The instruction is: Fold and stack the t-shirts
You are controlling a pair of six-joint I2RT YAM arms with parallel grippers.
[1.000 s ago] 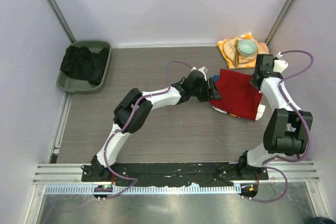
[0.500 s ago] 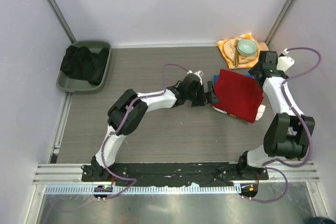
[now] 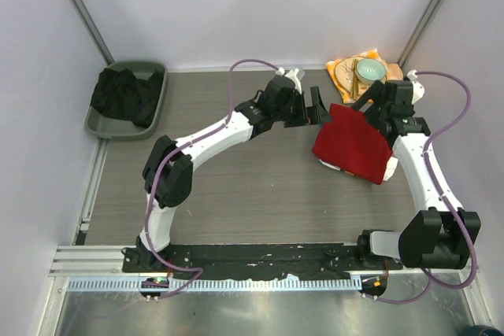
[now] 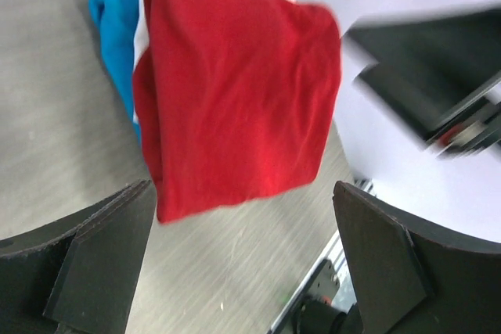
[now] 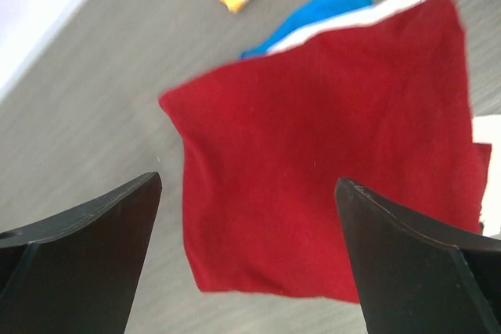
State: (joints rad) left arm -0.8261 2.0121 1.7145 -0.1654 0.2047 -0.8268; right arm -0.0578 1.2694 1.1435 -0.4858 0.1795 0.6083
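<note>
The red t-shirt (image 3: 353, 147) lies folded flat on top of the other t-shirt, whose white edge (image 3: 390, 168) pokes out at the right. In the left wrist view the red t-shirt (image 4: 235, 91) covers blue cloth (image 4: 113, 29). In the right wrist view blue cloth (image 5: 313, 13) and a white strip (image 5: 352, 21) show beyond the red t-shirt (image 5: 329, 170). My left gripper (image 3: 319, 106) hovers open just past the pile's far left corner, nothing between its fingers (image 4: 94, 256). My right gripper (image 3: 365, 103) hangs open over the pile's far edge, also empty (image 5: 246, 263).
An orange-yellow cloth with a bowl (image 3: 358, 72) sits at the far right corner, close behind the pile. A grey-green bin (image 3: 153, 116) holding dark cloth stands at the far left. Walls close in the back and sides; a metal rail (image 3: 268, 253) runs along the near edge.
Both grippers opened, let go of the red t-shirt and pulled away from it. The left arm swung toward the far side. The red t-shirt now rests flat on the pile.
</note>
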